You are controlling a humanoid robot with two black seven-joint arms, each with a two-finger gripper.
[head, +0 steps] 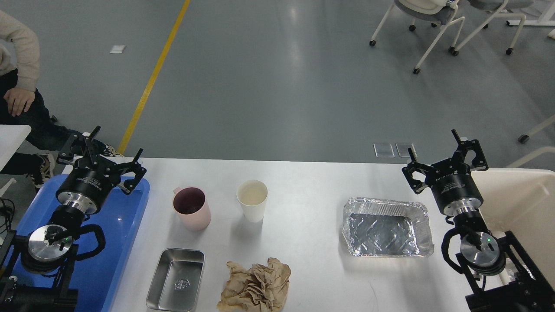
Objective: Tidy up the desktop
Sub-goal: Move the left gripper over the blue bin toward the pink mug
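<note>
The left claw (113, 152) by the blue tray and the right claw (435, 151) by the cream bin hover open and empty, apparently poised for sorting.

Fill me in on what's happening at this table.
Nothing is being handled yet. The left gripper hovers open over the blue tray, the right gripper open beside the cream bin. On the desktop sit a pink mug, paper cup, foil tray, steel dish and crumpled paper.

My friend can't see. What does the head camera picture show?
A white desktop holds a pink mug, paper cup, steel tray, crumpled paper and foil tray. Both open grippers, left and right, hold nothing.
</note>
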